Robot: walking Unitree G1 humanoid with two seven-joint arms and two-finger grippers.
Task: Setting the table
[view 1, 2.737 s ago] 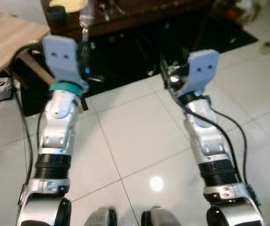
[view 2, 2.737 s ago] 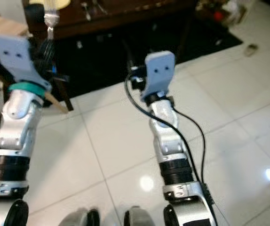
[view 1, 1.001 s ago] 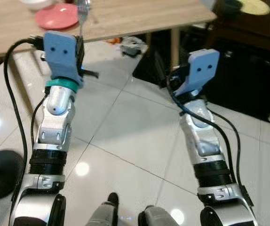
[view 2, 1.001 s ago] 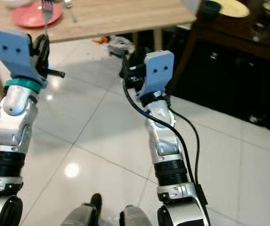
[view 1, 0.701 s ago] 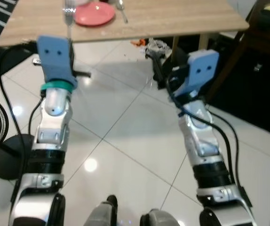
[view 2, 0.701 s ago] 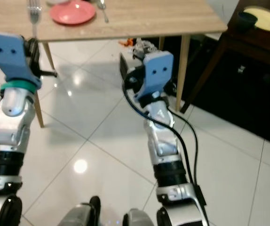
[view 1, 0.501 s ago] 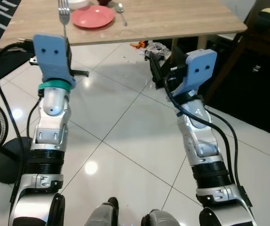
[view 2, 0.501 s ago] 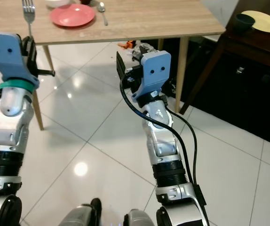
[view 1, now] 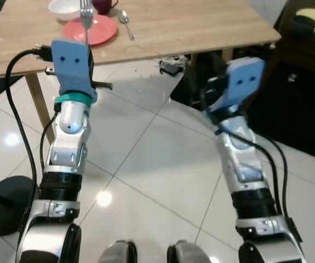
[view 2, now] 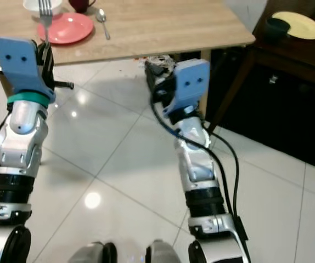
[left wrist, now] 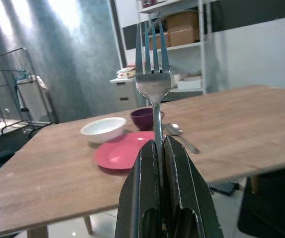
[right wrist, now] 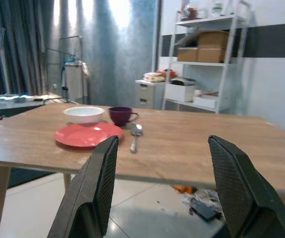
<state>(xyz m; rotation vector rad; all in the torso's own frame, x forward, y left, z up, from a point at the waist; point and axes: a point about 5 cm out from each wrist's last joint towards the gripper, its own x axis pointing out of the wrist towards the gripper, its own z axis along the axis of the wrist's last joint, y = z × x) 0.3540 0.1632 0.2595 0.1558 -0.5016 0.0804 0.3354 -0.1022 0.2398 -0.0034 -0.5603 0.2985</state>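
Note:
My left gripper (left wrist: 158, 148) is shut on a silver fork (left wrist: 153, 79) held upright, tines up, in front of the light wooden table (view 1: 201, 27). On the table lie a red plate (view 1: 94, 29), a white bowl (view 1: 64, 7), a dark purple cup (view 1: 103, 5) and a spoon (view 1: 125, 21) just right of the plate. In the head views the fork (view 1: 85, 16) rises above my left wrist, just short of the table's near edge. My right gripper (right wrist: 162, 178) is open and holds nothing, also short of the table edge.
A dark wooden sideboard (view 2: 289, 55) at the right carries a yellow plate (view 2: 293, 24) and a dark bowl (view 2: 276, 24). Cables and small clutter (view 1: 168, 63) lie under the table. A black fan base (view 1: 1, 203) sits on the white tiled floor at the left. Shelving stands behind the table.
The view has swung from the dark sideboard round to the wooden table, which now lies straight ahead and nearer. The fork stays in my left gripper; both arms have moved.

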